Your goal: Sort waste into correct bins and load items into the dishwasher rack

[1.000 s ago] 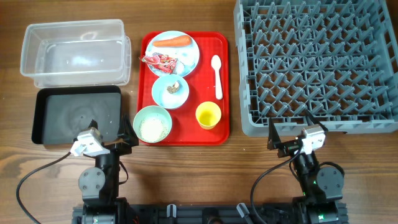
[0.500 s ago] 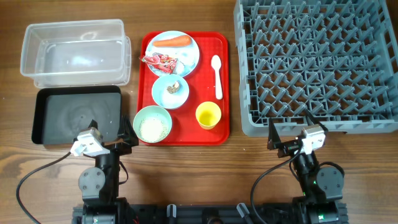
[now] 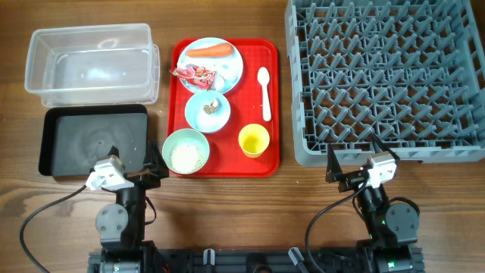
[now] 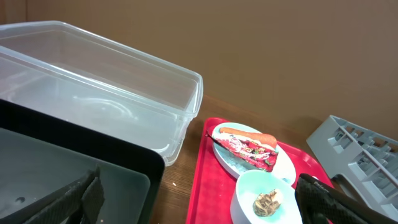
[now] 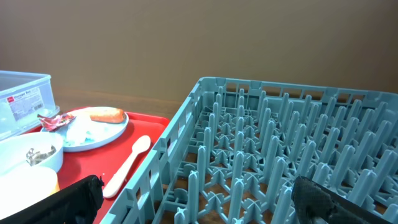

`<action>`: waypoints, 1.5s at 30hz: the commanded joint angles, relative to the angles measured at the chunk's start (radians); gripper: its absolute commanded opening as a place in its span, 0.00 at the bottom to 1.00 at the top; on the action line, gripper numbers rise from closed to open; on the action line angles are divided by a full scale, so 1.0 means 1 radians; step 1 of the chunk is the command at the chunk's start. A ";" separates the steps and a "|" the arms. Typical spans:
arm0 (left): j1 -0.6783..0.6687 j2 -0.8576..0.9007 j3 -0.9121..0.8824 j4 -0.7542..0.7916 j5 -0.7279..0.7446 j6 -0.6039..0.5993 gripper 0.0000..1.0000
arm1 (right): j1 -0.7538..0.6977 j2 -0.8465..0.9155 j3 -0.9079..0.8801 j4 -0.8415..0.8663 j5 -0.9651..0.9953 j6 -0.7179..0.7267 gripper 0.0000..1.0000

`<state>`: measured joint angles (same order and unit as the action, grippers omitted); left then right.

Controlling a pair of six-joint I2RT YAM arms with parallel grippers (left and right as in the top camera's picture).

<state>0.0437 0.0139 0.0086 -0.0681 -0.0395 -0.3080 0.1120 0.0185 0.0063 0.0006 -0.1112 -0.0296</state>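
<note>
Crumpled white paper cannot be made out against the pale blue plate (image 3: 227, 64); the left wrist view cuts off the near half of the red tray (image 3: 242, 106). The left end effector (image 3: 135, 157), fingers spread apart, hangs at the near right corner of the black tray (image 3: 83, 140); the pale green bowl (image 3: 186, 150) of rice sits just to its right. The right end effector (image 3: 354, 158), likewise spread, sits at the near edge of the dishwasher rack (image 3: 394, 76). The carrot (image 3: 209, 51) and wrapper (image 3: 195, 73) lie on the plate at the tray's far end; the small blue bowl (image 3: 208, 111) holds the brown scrap (image 3: 213, 106); the yellow cup (image 3: 254, 140) and spoon (image 3: 264, 92) lie along the tray's right side. The clear tub (image 3: 91, 68) stands beyond the black tray on the wooden counter (image 3: 227, 212).
</note>
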 commanded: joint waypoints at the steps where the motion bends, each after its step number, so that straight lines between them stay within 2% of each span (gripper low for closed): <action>1: -0.006 -0.007 -0.003 -0.003 0.008 0.013 1.00 | -0.005 0.005 -0.001 0.006 0.002 0.010 1.00; 18: -0.006 -0.007 -0.003 -0.001 0.008 0.013 1.00 | -0.005 0.005 -0.001 0.014 0.036 0.003 1.00; 20: -0.006 -0.007 -0.003 0.001 0.025 0.006 1.00 | -0.005 0.005 -0.001 0.100 0.005 0.010 1.00; 23: -0.006 -0.007 -0.003 0.079 0.108 0.006 1.00 | -0.005 0.005 0.000 0.208 -0.002 0.011 1.00; 26: -0.006 -0.007 -0.003 0.171 0.184 0.009 1.00 | -0.005 0.005 0.039 0.243 -0.022 0.011 1.00; 30: -0.006 -0.006 0.021 0.419 0.278 -0.018 1.00 | -0.005 0.026 0.194 0.217 -0.051 0.004 1.00; 33: -0.006 0.018 0.092 0.390 0.295 -0.017 1.00 | -0.005 0.085 0.307 0.209 -0.048 -0.006 1.00; 40: -0.006 0.356 0.385 0.296 0.384 -0.013 1.00 | -0.005 0.391 0.690 0.024 -0.125 -0.057 1.00; 45: -0.007 0.718 0.700 0.104 0.474 -0.013 1.00 | -0.005 0.605 0.945 -0.216 -0.191 -0.105 1.00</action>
<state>0.0441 0.5331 0.5167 0.1246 0.3447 -0.3176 0.1120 0.5266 0.8291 -0.1432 -0.2295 -0.0845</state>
